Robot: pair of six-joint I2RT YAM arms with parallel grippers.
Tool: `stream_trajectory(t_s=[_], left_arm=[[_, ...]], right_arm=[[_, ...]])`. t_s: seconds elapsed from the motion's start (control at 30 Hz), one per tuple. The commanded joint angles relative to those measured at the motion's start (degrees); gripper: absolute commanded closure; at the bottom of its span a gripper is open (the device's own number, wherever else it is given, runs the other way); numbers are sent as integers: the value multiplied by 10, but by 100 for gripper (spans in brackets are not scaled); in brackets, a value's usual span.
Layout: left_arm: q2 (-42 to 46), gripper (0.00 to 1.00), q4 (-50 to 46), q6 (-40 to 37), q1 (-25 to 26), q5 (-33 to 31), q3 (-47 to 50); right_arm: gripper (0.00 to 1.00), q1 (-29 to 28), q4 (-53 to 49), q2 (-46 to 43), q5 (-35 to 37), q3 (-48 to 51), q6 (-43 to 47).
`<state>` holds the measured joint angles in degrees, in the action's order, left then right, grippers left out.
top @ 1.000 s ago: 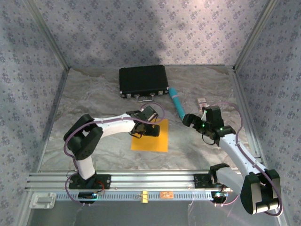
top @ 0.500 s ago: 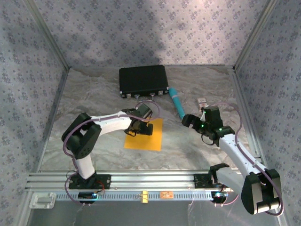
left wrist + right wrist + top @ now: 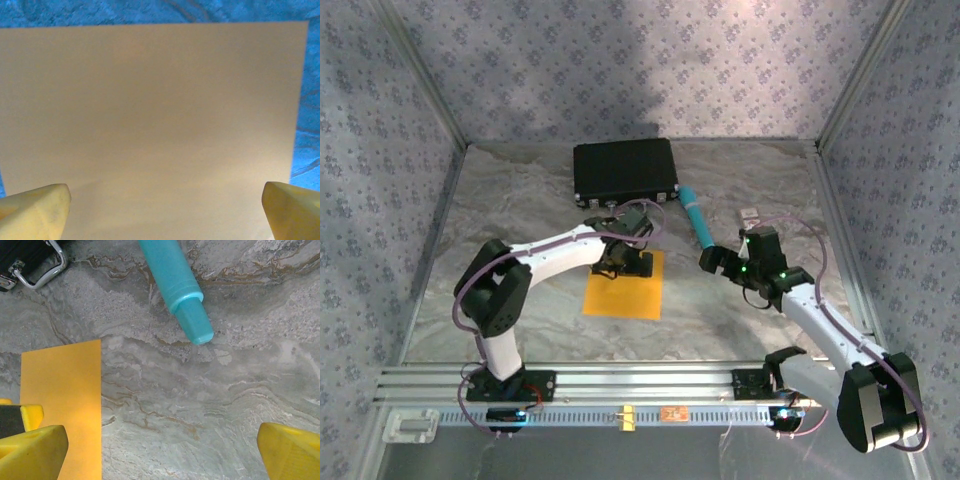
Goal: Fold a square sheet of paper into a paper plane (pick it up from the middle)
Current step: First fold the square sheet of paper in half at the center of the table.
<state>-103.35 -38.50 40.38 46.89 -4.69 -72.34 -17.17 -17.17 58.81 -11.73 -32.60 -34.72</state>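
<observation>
The thin orange-yellow square sheet of paper [image 3: 625, 297] now lies a little further to the left on the grey marbled table [image 3: 520, 210] than it did a second ago, flat and with no crease that I can see. The left gripper [image 3: 623, 262] has barely moved and is still at the far part of the sheet. Its yellow fingertips [image 3: 35, 210] stand spread wide with the paper stretching out beneath them. From here I can't say for sure whether they press on the sheet or hang just above it. It looks as though the sheet was nudged, not lifted, so the folding has hardly begun and the pick-up from the middle is yet to come. The right gripper [image 3: 712, 262] has edged leftward as well. Its jaws gape wide over bare table just to the right of the paper, holding nothing. A teal pen-like tube [image 3: 697, 220] lies beyond it, with its tip near the sheet's far right corner, and could catch a sweeping finger. The black ribbed case [image 3: 625, 170] sits just behind the left gripper, and a small white card [image 3: 750, 213] rests farther right, well apart.
</observation>
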Motion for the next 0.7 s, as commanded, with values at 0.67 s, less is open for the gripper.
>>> stream_trajectory(t_s=[0.67], left_arm=[[-70,3,-73,50,3,-7,-35]], right_arm=[[1,-8,-20,3,13,-25,8]])
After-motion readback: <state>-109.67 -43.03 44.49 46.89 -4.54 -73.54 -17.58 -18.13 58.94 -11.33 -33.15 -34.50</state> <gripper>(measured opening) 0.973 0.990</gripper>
